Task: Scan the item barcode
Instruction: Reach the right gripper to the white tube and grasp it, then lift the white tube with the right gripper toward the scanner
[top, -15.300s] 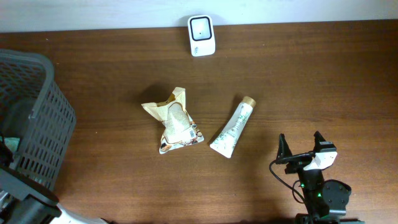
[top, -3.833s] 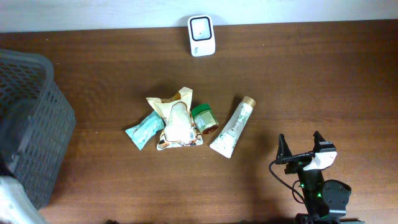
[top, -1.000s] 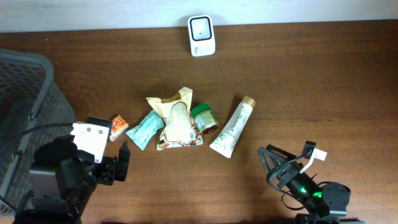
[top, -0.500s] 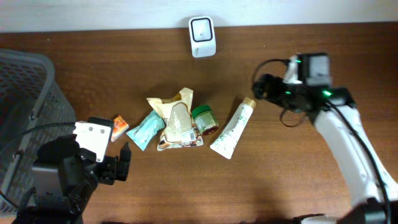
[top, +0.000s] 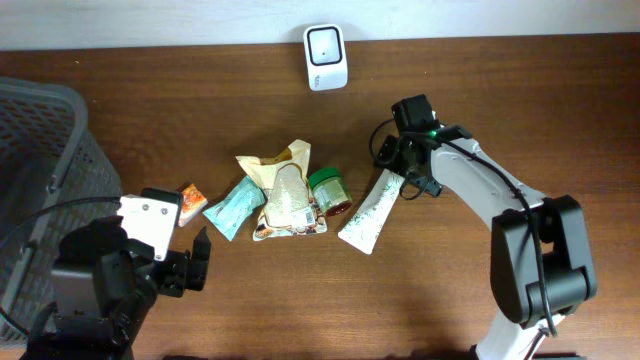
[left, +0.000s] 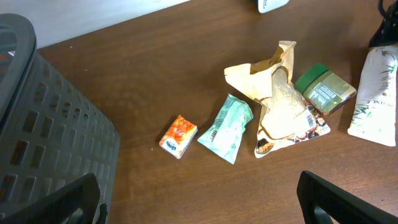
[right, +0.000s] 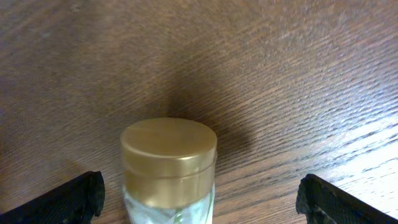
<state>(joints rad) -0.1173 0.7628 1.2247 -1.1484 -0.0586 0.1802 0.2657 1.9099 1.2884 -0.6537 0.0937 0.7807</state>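
Observation:
A white tube (top: 366, 213) with a gold cap (right: 169, 152) lies right of the item pile. My right gripper (top: 401, 171) stands open astride the cap end, its fingers (right: 67, 200) wide on either side and not touching it. The pile holds a green jar (top: 328, 190), a beige snack bag (top: 283, 195), a teal packet (top: 232, 208) and a small orange packet (top: 190, 202). The white scanner (top: 325, 57) sits at the table's far edge. My left gripper (top: 190, 270) hangs open at the front left, short of the orange packet (left: 178, 136), with nothing between its fingers.
A dark mesh basket (top: 40, 180) fills the left side, close beside my left arm; its wall (left: 43, 130) also shows in the left wrist view. The wood table (top: 435, 301) runs bare to the front right.
My right arm has swung down and left from the front right, and its open fingers now straddle the tube's gold cap. The left arm has risen out of the basket, and the jar, teal packet and orange packet are new on the table.

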